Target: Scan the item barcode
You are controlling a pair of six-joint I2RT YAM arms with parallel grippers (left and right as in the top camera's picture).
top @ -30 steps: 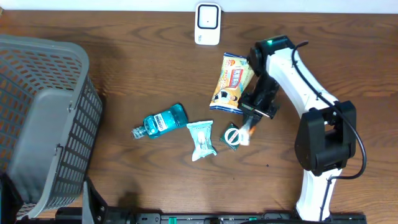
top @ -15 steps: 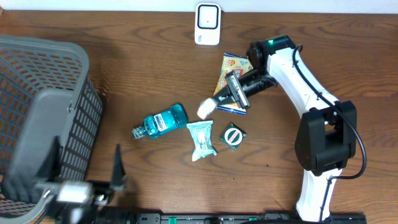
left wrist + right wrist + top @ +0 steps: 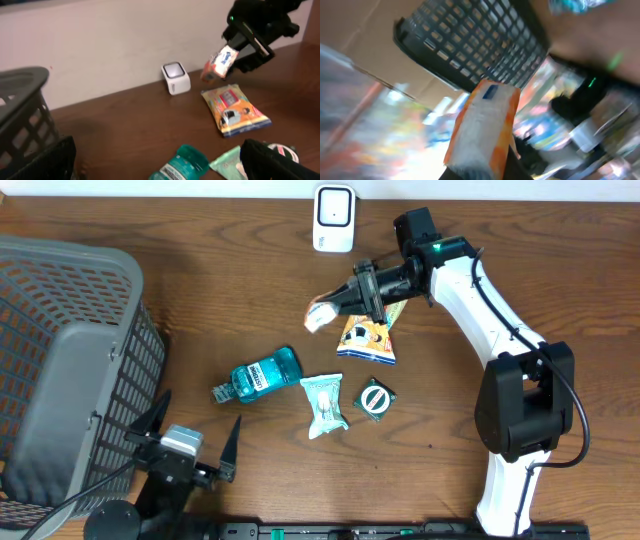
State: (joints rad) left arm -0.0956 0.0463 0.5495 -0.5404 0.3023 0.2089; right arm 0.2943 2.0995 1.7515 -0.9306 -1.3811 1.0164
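Note:
The item, a small white and orange packet (image 3: 320, 315), is held in the air by my right gripper (image 3: 348, 300), which is shut on it. It hangs above the table, just in front of the white scanner (image 3: 333, 218) at the back edge. The left wrist view shows the same packet (image 3: 220, 62) up to the right of the scanner (image 3: 176, 78). In the right wrist view the packet (image 3: 482, 127) stands up out of my right gripper (image 3: 485, 170); the background is blurred. My left gripper (image 3: 190, 430) is open and holds nothing, raised at the front left.
A yellow snack bag (image 3: 372, 320) lies under the right arm. A teal mouthwash bottle (image 3: 262, 374), a pale green wipes pack (image 3: 324, 404) and a small dark packet (image 3: 375, 398) lie mid-table. A grey basket (image 3: 70, 370) fills the left side.
My right gripper lifted the packet from beside the dark packet and swung it up and left toward the scanner. My left gripper came into view at the front left.

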